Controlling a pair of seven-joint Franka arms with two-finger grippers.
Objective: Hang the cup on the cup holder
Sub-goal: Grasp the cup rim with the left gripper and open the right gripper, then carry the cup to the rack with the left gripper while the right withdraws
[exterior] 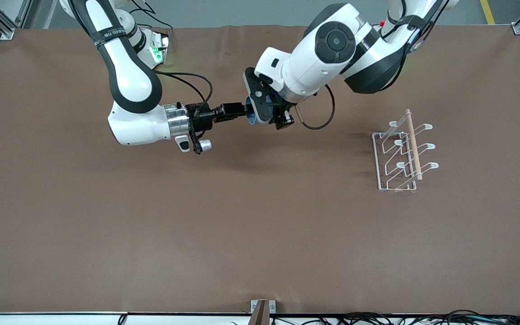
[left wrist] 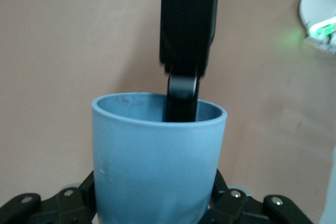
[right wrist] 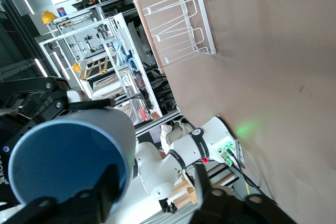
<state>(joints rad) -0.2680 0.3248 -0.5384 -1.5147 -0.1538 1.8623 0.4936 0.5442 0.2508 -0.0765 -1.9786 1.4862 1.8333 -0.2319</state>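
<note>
Both hands meet above the counter (exterior: 260,225): left hand (exterior: 264,118) clamps the cup (left wrist: 157,161), right hand (exterior: 237,111) parted, one finger (left wrist: 181,95) inside its mouth

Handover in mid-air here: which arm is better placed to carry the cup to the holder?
Left. The left gripper is shut on the cup, and the cup holder stands toward that arm's end of the table. The right gripper is letting go.
</note>
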